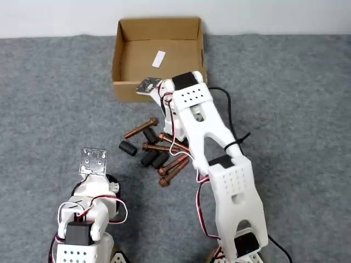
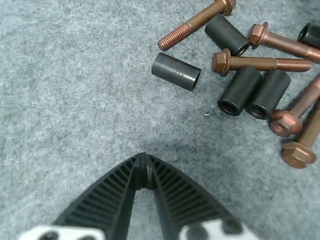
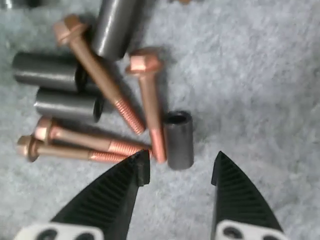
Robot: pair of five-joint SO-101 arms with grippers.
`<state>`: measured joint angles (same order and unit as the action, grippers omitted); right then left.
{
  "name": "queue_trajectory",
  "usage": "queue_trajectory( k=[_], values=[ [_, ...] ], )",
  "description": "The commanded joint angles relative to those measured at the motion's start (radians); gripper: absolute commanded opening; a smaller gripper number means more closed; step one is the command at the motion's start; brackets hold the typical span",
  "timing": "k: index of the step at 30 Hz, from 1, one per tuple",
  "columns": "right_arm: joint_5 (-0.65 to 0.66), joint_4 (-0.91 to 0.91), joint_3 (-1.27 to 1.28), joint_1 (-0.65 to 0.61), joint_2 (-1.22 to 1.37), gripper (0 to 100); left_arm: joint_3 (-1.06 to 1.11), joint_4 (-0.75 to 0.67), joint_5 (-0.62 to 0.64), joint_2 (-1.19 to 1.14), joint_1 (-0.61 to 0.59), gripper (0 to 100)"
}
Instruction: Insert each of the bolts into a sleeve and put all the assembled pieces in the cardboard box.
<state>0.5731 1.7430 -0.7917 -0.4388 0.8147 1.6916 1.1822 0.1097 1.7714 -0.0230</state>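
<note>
Grey carpet (image 1: pixel 49 109) covers the table, where two white arms work a loose pile of hardware. The right arm (image 1: pixel 208 137) stretches far over the pile towards the one cardboard box (image 1: pixel 117 60), which sits at the far centre holding a white slip (image 1: pixel 158 58) and no assembled pieces. The left arm (image 1: pixel 88 219) sits folded at the near left. Five copper-coloured bolts (image 1: pixel 140 128) and five dark sleeves (image 2: pixel 176 71) lie mixed together between the box and the arms, none joined. The right gripper (image 3: pixel 181 165) has its fingers spread, one sleeve (image 3: pixel 179 140) just ahead of the gap. The left gripper (image 2: pixel 145 162) is pinched closed on nothing, near the pile.
</note>
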Motion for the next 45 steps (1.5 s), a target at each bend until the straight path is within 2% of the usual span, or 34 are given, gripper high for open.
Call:
queue_trajectory(
  k=[1,6,15,23,29,32,33,41,45],
  values=[
    [0.011,0.031,-0.106,-0.008,0.033,21.5,-0.007,0.006,0.008,0.003,0.008,1],
    [0.011,0.03,-0.127,0.01,0.101,21.4,-0.007,0.006,0.008,0.003,0.008,1],
    [0.011,0.024,-0.127,0.039,0.17,9.6,-0.007,0.006,0.008,0.003,0.008,1],
    [0.009,0.033,-0.126,0.131,0.196,9.3,-0.007,0.006,0.008,0.003,0.008,1],
    [0.009,0.033,-0.126,0.13,0.229,9.2,-0.007,0.006,0.008,0.003,0.008,1],
    [0.008,0.035,-0.126,0.131,0.242,2.9,-0.007,0.006,0.008,0.003,0.008,1],
    [0.005,0.036,-0.126,0.133,0.24,0.2,-0.007,0.006,0.008,0.003,0.008,1],
    [-0.006,0.053,-0.121,0.145,0.076,0.9,-0.007,0.006,0.008,0.003,0.008,1],
    [-0.103,0.054,-0.12,0.153,-0.013,0.9,-0.007,0.006,0.008,0.003,0.008,1]
  ],
)
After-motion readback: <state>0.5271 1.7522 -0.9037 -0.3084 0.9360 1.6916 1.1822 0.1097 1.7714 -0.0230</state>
